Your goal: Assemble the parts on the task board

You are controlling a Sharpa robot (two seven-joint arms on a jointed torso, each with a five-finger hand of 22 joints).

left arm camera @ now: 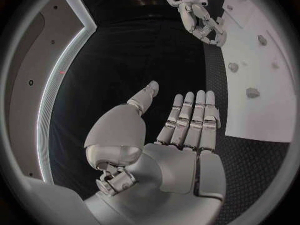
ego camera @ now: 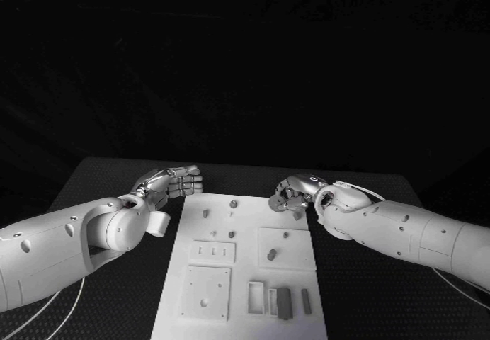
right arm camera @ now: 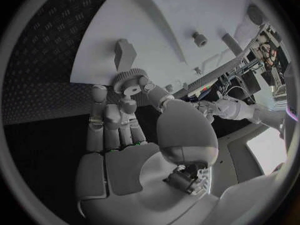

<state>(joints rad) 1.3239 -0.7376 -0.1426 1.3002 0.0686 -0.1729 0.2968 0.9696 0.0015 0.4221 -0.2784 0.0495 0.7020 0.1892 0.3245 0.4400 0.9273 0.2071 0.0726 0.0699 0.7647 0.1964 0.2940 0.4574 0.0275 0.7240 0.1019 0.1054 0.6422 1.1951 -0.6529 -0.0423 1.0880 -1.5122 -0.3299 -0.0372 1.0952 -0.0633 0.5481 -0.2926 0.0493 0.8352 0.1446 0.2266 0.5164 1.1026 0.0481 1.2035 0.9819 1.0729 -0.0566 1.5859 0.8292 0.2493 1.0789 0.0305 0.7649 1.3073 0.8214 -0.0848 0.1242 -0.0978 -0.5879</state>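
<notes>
Black counter (ego camera: 122,177) carries the board (ego camera: 245,283). At the board's far right corner the right hand (right arm camera: 125,110) pinches a small gear (right arm camera: 128,82), seemingly light, rigid and toothed; best held by its rim. Left hand (left arm camera: 181,120) hovers beside the board's far left corner, fingers straight, holding nothing.

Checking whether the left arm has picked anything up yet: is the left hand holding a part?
No: in the left wrist view the left hand has its fingers stretched out over the black table with nothing between them.

White task board (ego camera: 241,283) flat mid-table, small parts (ego camera: 274,253) scattered on it; toothed gear (right arm camera: 128,83) in fingers (right arm camera: 100,110).
</notes>
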